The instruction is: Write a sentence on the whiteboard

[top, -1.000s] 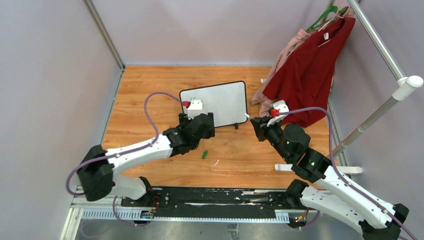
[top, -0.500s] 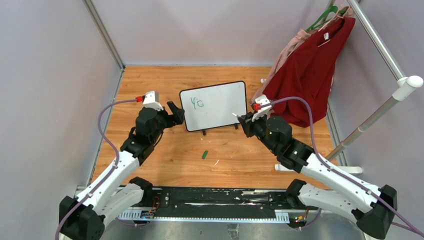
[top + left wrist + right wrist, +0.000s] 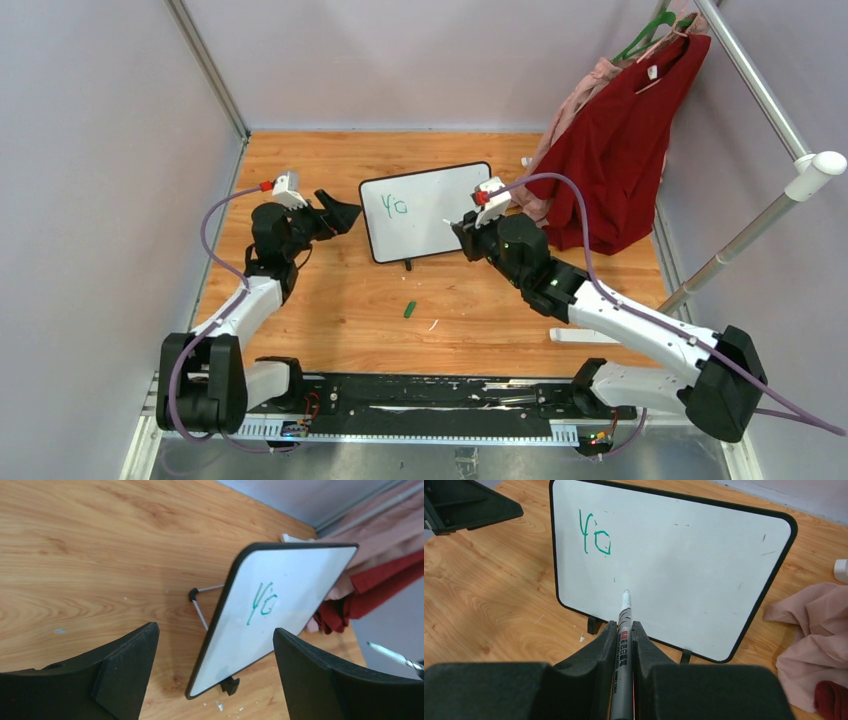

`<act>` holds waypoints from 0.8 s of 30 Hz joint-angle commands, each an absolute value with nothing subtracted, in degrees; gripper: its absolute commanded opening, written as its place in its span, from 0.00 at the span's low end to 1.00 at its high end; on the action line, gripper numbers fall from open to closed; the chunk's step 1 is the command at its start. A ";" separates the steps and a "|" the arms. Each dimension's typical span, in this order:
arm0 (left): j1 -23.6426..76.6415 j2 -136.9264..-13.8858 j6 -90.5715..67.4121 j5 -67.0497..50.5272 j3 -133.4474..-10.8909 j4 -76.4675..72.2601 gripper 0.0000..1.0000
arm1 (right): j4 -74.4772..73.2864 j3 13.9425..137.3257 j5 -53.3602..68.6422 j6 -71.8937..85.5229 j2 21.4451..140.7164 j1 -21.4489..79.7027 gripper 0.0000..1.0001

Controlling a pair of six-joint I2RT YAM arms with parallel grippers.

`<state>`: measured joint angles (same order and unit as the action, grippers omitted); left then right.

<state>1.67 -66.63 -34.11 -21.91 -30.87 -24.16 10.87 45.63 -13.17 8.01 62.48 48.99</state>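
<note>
Nearest the arm bases, a small green piece [image 3: 409, 309] lies on the wooden table [image 3: 330, 310]; it is too small for me to say what it is.

Beyond it, my right gripper [image 3: 624, 626] is clamped on a marker [image 3: 622, 655]. The marker's long axis runs straight out between the fingers, tip forward, pointing at the lower middle of the whiteboard [image 3: 684, 570]. From the wrist view I can't tell whether the tip touches the surface. The marker's rear end is cut off by the frame.

The whiteboard stands on its little black feet at the middle of the table, leaning back, long side running left to right and its face turned toward the arms. The green lettering [image 3: 594, 532] sits in the upper left corner and reads "Yo", upright along the board's long side. The rest of the face is bare apart from faint specks.

My left gripper [image 3: 215, 632] hovers just left of the board with its fingers spread wide, holding nothing and looking across at the face.

Farther right, a pink cloth [image 3: 814, 630] lies on the table beside the board's right edge, and a red garment [image 3: 620, 150] hangs from a rack, its top cut off by the frame.
</note>
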 commanded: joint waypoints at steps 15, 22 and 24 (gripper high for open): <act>1.15 -84.03 -41.02 -35.95 -24.86 -62.72 0.78 | 22.93 53.57 -12.45 2.20 75.32 51.59 0.00; 1.05 -92.23 -44.70 -38.79 -22.95 -76.00 0.68 | 23.93 54.61 -11.11 1.04 77.32 51.68 0.00; 1.05 -94.15 -45.14 -39.46 -22.74 -78.59 0.64 | 24.27 54.75 -10.63 1.04 77.80 51.76 0.00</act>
<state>1.56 -91.22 -43.75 -36.84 -23.55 -68.14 21.43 52.84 -11.79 2.42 76.93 50.87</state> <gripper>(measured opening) 0.671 0.172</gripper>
